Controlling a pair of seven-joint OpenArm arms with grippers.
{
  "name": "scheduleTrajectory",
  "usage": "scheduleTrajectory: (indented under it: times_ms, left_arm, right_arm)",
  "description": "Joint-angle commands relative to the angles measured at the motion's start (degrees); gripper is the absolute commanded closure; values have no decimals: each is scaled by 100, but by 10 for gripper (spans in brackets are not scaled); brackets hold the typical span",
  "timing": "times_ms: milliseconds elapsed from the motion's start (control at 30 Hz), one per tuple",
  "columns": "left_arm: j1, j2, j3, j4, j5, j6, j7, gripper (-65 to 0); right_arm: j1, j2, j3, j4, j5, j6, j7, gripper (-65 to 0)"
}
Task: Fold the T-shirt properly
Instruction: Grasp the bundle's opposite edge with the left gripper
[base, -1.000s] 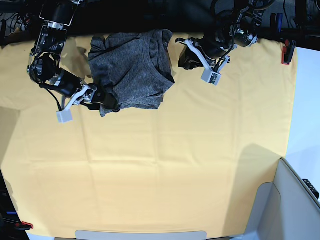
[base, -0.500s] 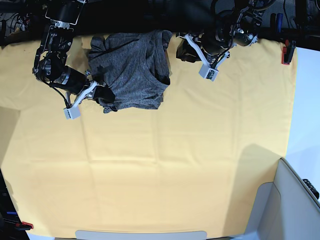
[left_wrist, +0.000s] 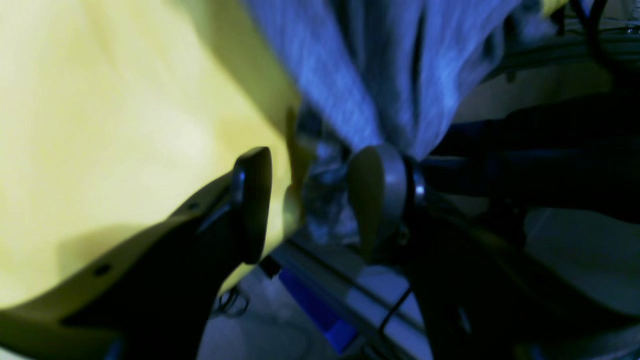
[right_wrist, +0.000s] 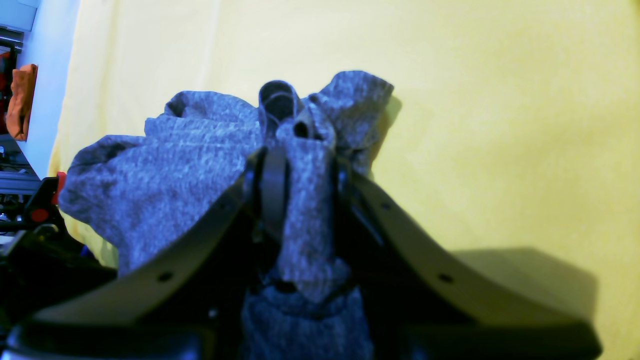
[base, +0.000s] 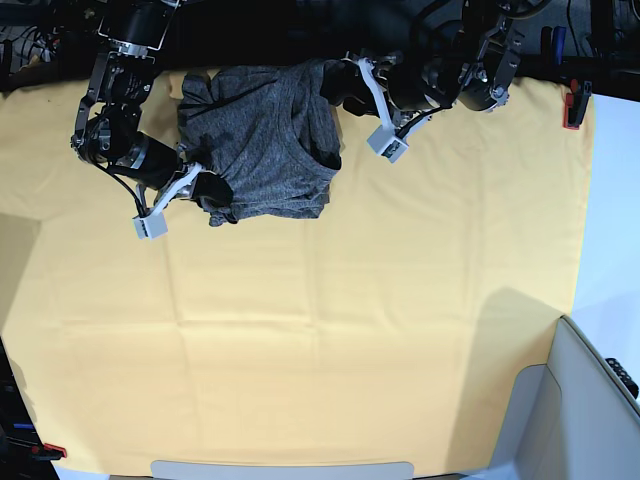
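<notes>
While the crumpled grey shirt (base: 262, 140) lies at the far edge of the yellow-clothed bench (base: 320, 330), the right tool (right_wrist: 300, 170) pinches a bunched fold of it; the left tool (left_wrist: 312, 200), jaws spread, stands at the shirt's opposite edge, fabric between its fingers.

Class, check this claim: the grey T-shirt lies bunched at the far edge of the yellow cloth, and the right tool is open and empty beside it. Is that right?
Not quite. The right tool is not empty: its jaws are closed on a fold of the T-shirt, as the right wrist view shows. The rest stands: the shirt lies bunched at the far edge of the yellow cloth.
</notes>
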Motion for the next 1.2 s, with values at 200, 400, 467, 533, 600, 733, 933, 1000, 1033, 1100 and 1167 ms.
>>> scheduleTrajectory:
  times_ms: [200,400,467,533,600,733,933,1000,1033,1100,1167]
  left_arm:
    - [-406,-16,-9,-604,-395,-212,225,-306]
    - [-494,-7,9,-1052,-457,-423,260,-308]
    - [-608,45,211,-1166,-457,-458,260,-308]
    - [-731,54,439,-1272,-457,-484,260,-308]
    - [-766,54,747,-1351,-457,-484,243,-308]
    - [-775,63,1195,-1386,-457,-484,199,-307]
    - [-942,177,1275,-1386,-448,-484,199,-294]
    - [-951,168,1275,-1386,-430,-484,199,-256]
    - [-951,160,1275,-1386,-422,-484,190,-216]
    - [-942,151,1275,-1404,-422,-467,190,-118]
    - [-960,160,1275,-1465,-413,-449,190,-11]
  right_arm:
    - [-27,1,-8,78,-22,37,-58,-36]
    - [-27,-8,1,78,-22,37,-58,-35]
    - [-27,-8,1,78,-22,37,-58,-35]
    - [-27,9,1,78,-22,37,-58,-35]
    - [-27,18,1,78,-22,37,-58,-35]
    - [-27,1,1,78,-22,37,-58,-34]
    - [-27,18,10,78,-22,37,-58,-32]
    - [-27,18,10,78,-22,37,-58,-31]
    - [-27,9,10,78,-22,37,-58,-30]
    - [-27,9,10,78,-22,37,-50,-11]
    - [-27,9,10,95,-30,29,-50,0]
